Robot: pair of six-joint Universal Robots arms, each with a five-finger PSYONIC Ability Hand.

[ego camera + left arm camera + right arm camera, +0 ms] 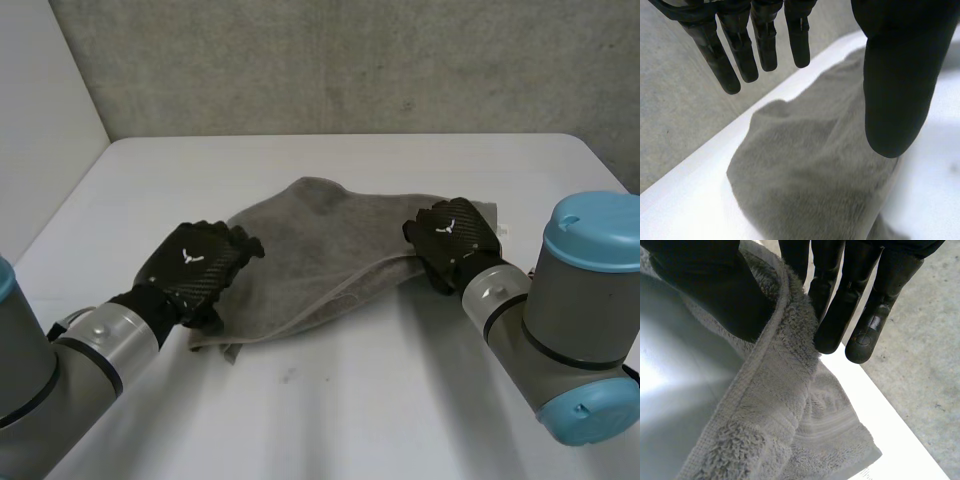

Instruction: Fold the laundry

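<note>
A grey towel (320,240) lies crumpled and partly folded on the white table (360,400). My left hand (195,262) hovers over its left end, near the front corner. In the left wrist view that hand (740,45) has straight fingers and the thumb held apart, with nothing between them and the towel (815,170) lying below. My right hand (455,238) is at the towel's right end. In the right wrist view its thumb (715,285) and fingers (840,305) pinch the towel's hemmed edge (785,410), which hangs down from the grip.
A grey concrete wall (350,70) stands behind the table's far edge and a white wall (40,120) at the left. A small white tag (503,230) shows at the towel's right end. Bare tabletop lies in front of the towel.
</note>
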